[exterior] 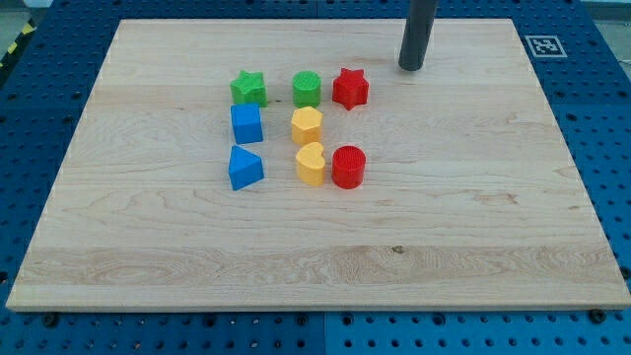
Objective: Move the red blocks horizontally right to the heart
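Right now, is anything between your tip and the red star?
Nothing visible. My tip stands up and to the view's right of the red star, with bare board between. The green cylinder sits on the star's left side.

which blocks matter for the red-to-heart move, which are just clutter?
In play: red star, red cylinder, yellow heart, my tip, up and to the view's right of the red star, apart from it.
Clutter: green star, green cylinder, blue cube, blue wedge-like block, yellow hexagon.
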Robot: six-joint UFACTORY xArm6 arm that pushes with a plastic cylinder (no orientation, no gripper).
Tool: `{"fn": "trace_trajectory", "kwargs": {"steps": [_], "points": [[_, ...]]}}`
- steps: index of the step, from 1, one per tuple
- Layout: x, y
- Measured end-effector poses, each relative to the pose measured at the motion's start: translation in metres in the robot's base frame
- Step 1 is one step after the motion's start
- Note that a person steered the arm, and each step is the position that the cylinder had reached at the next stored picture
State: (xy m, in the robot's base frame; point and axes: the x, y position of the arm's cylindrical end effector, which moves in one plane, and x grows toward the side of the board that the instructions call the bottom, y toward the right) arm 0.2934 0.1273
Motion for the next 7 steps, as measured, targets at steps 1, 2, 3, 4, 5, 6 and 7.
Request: {"fn": "trace_trajectory", "kwargs": {"steps": [1,2,3,4,5,6,7], "points": [[0.000,0.000],[0.004,-0.003],[0.016,-0.003],[0.003,-0.016],[0.003,-0.077],[0.016,-0.108],[0.047,-0.085]]}}
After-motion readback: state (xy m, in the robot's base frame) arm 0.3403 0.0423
